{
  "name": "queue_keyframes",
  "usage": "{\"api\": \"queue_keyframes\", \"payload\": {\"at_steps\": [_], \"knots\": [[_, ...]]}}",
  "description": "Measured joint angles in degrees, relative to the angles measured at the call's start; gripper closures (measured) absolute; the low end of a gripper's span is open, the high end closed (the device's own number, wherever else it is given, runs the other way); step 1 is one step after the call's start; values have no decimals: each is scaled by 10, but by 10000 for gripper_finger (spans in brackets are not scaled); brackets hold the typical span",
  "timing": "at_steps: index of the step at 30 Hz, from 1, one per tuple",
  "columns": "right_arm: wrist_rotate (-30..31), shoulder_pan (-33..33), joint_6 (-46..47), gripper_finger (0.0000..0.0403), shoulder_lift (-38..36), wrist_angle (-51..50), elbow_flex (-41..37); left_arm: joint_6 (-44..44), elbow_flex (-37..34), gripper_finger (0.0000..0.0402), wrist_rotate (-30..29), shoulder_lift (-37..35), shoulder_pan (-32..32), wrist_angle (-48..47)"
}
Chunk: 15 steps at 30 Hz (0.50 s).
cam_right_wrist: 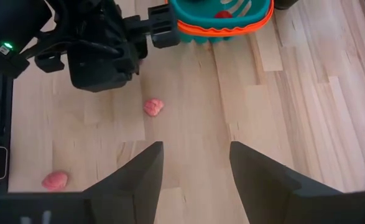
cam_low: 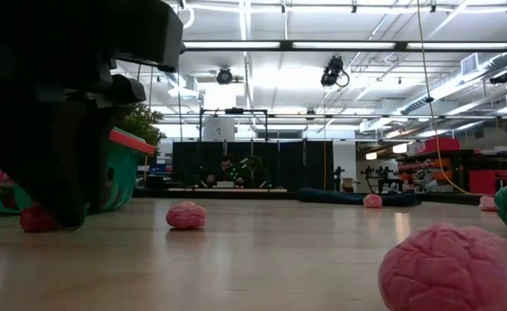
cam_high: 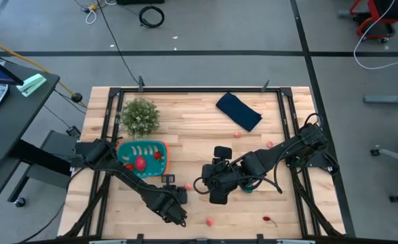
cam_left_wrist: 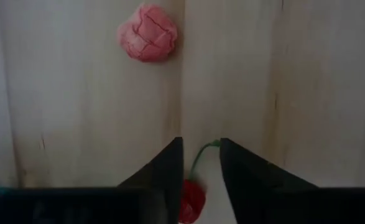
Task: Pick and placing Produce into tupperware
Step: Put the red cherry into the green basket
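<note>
From above, the tupperware (cam_high: 143, 158) is sitting on the wooden table (cam_high: 192, 115) just in front of the bushy plant (cam_high: 140, 116), with a few red pieces of produce lying inside it. The left gripper (cam_high: 175, 205) is reaching down to the boards a little way off from the tupperware's near right corner, on the side away from the plant. The right gripper (cam_high: 205, 184) is hovering farther to the tupperware's right. A dark blue cloth (cam_high: 239, 110) is lying well beyond it, and pink produce is dotted around the boards.

At table height, the tupperware (cam_low: 119, 173) is partly showing behind a dark gripper, with a red piece (cam_low: 37, 218) at that gripper's foot and a pink berry (cam_low: 186, 215) just beside the tupperware.

Through the left wrist camera, the left gripper (cam_left_wrist: 201, 177) is standing with its fingers (cam_left_wrist: 166, 171) narrow, bracketing a red cherry (cam_left_wrist: 192, 200) with a green stem; whether they are gripping it I cannot tell. A pink berry (cam_left_wrist: 148, 41) is lying ahead.

Through the right wrist camera, the right gripper (cam_right_wrist: 196, 168) is holding its fingers wide apart with nothing between them, facing the tupperware (cam_right_wrist: 222, 15), with a pink berry (cam_right_wrist: 153, 107) in between.
</note>
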Motion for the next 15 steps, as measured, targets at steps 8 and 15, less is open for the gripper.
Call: {"api": "queue_keyframes", "payload": {"at_steps": [8, 15], "knots": [[0, 0, 0, 209, 0, 0, 0, -3, 0, 388, 0, 0, 0, 0], [0, 0, 0, 209, 0, 0, 0, 11, 0, 397, 0, 0, 0, -10]]}}
